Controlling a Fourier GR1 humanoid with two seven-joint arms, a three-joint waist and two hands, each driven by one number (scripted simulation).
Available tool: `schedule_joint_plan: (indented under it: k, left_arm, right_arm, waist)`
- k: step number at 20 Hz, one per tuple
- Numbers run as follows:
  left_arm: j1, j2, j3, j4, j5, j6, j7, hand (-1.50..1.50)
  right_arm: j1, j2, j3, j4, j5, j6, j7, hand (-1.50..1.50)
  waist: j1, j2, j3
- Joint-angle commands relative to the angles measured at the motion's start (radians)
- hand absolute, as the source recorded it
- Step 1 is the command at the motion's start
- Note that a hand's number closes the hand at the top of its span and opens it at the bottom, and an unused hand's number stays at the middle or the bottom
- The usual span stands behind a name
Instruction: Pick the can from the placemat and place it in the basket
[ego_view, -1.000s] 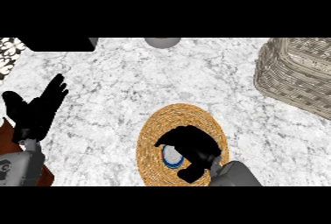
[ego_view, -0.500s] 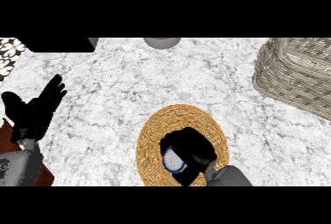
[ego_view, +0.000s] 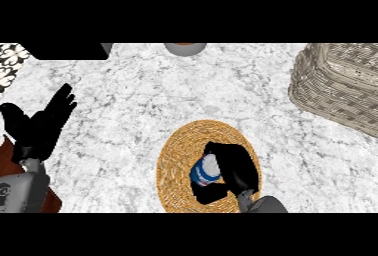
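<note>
My right black hand (ego_view: 236, 167) closed in since a second ago: fingers and thumb now curled round blue-and-white can (ego_view: 202, 175), just left of palm, still on round straw placemat (ego_view: 173, 150). Grasp looks set; I lift next toward grey wicker basket (ego_view: 336, 82), well up-right. My left hand (ego_view: 40, 127) spread, resting.

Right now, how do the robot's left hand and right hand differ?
The left hand is open with straight fingers; the right hand is curled round the can. The left hand rests near the view's left edge holding nothing; the right hand is over the placemat. Both are black.
</note>
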Motion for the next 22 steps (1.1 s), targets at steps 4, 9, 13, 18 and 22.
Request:
schedule_joint_plan:
  k: [4, 9, 13, 18, 22]
  left_arm:
    - [0.021, -0.03, -0.017, -0.027, -0.008, 0.016, 0.015, 0.0]
    - [0.028, -0.012, 0.0, -0.018, 0.0, 0.001, -0.01, 0.0]
    - [0.02, -0.011, 0.01, 0.055, 0.004, -0.023, -0.073, 0.0]
    - [0.049, -0.008, 0.017, -0.001, 0.001, -0.011, -0.054, 0.0]
    - [0.042, -0.031, -0.009, -0.006, -0.013, -0.004, -0.046, 0.0]
  right_arm:
    - [0.101, 0.0, 0.071, -0.13, -0.155, -0.21, 0.037, 1.5]
    - [0.057, 0.0, 0.141, -0.396, -0.182, -0.312, 0.076, 1.5]
    - [0.025, -0.005, 0.051, -0.511, -0.081, -0.273, 0.132, 1.5]
    - [-0.088, 0.0, 0.027, -0.67, 0.029, -0.165, 0.403, 1.5]
    - [-0.224, -0.008, -0.111, -0.699, 0.002, -0.019, 0.478, 1.5]
  waist:
    - [0.002, 0.006, 0.002]
    - [-0.003, 0.001, 0.001]
    - [-0.009, 0.007, 0.0]
    - [-0.002, 0.006, 0.0]
    - [-0.001, 0.007, 0.001]
